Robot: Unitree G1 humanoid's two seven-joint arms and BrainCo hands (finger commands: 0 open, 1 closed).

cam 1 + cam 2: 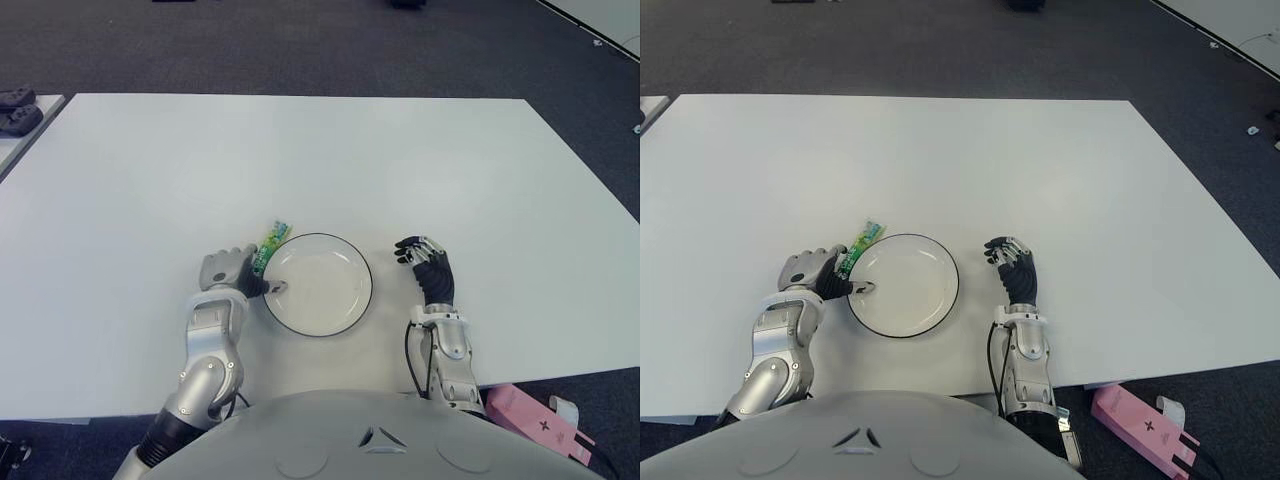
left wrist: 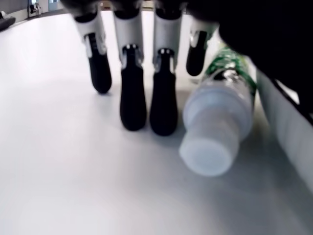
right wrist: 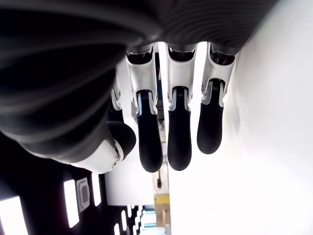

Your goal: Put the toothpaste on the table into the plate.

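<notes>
Seemingly ungripped, the toothpaste [image 1: 269,246] lies beside the left hand [image 1: 228,270], fingers [image 2: 133,98] spread downward.

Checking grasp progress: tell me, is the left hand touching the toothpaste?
Cannot tell. In the left wrist view the toothpaste lies beside the left hand fingers; neither contact nor gap shows plainly.

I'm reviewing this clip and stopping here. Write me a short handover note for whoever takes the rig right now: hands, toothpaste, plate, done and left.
Left hand: down at the toothpaste, fingers on the table beside the tube, thumb tip at the plate's rim; not closed on it.
Right hand: idle to the right of the plate, holding nothing.
Toothpaste: lying on the table against the plate's left edge, cap toward the robot.
Plate: nothing in it.
Done: the left hand is at the tube.
Left: grasp the tube, lift it over the rim, set it in the plate.
</notes>
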